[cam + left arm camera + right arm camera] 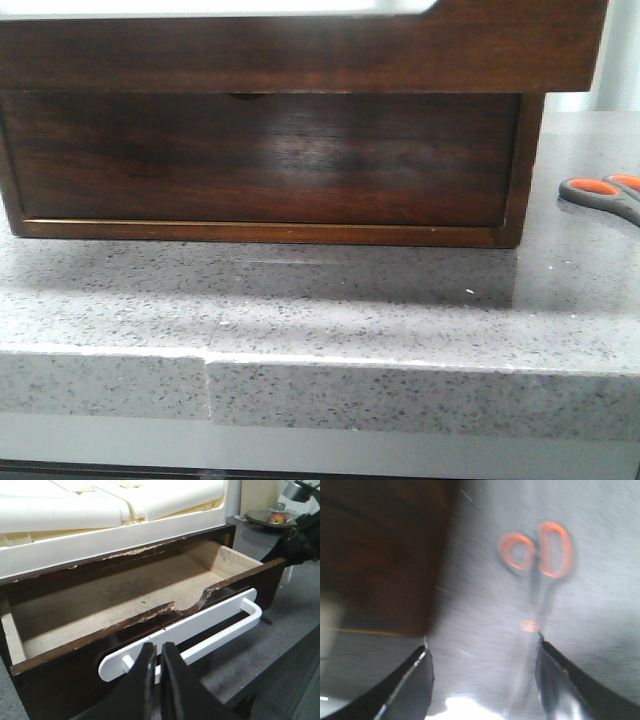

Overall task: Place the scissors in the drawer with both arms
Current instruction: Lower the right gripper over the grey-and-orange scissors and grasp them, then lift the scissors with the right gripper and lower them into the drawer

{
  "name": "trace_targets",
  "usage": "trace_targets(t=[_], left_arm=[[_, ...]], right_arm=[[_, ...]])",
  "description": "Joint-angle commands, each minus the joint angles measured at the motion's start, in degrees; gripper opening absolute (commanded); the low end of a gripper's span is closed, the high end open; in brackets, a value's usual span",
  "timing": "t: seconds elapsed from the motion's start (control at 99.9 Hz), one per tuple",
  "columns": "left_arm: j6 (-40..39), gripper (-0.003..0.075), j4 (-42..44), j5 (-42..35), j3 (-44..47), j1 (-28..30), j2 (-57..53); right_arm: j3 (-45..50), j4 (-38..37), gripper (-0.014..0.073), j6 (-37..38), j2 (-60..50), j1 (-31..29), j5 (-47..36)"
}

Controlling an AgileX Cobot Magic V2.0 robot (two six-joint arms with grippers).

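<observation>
The drawer stands pulled open and its pale floor is bare; in the front view it is the dark wooden front along the top. My left gripper is shut, its tips just in front of the drawer's white handle. The scissors lie flat on the grey counter to the right of the cabinet. In the blurred right wrist view the scissors lie under my open right gripper, blades running toward one finger. Neither gripper shows in the front view.
Under the open drawer sits a like wooden drawer with a small half-round notch, closed. A white plastic thing lies on top of the cabinet. A plate with fruit stands beyond it. The counter's front edge is close.
</observation>
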Motion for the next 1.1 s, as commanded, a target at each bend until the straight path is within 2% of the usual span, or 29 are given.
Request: trace_targets(t=[0.0,0.15,0.35,0.72,0.971,1.021,1.091], left_arm=[[0.2,-0.0020,-1.2,-2.2,-2.0,-0.7,0.4],[0.2,-0.0020,-2.3,-0.2,-2.0,-0.7,0.4],[0.2,-0.0020,-3.6,0.3,-2.0,-0.7,0.4],[0.2,-0.0020,-5.0,0.7,-2.0,-0.7,0.4],[0.2,-0.0020,-5.1,2.5,-2.0,-0.7,0.4],[0.2,-0.0020,-5.3,2.5,-2.0,-0.7,0.4],[0.2,-0.0020,-5.5,2.5,-2.0,-0.7,0.4]], right_arm=[[-6.3,-4.1,0.0393,-0.8,5.5,0.0,2.7],[-10.5,-5.0,0.0393,-0.8,13.9,0.0,3.4],[-10.8,-5.0,0.0395,1.2,21.1,0.0,2.9],[-10.6,-5.0,0.0382,3.9,27.8,0.0,1.0],[-9.3,-5.8,0.0287,6.1,28.4,-0.1,-3.7],[-9.0,-6.0,0.0232,6.4,28.5,-0.1,-3.7],[-8.9,-6.9,0.0082,6.4,28.5,-0.1,-3.2]])
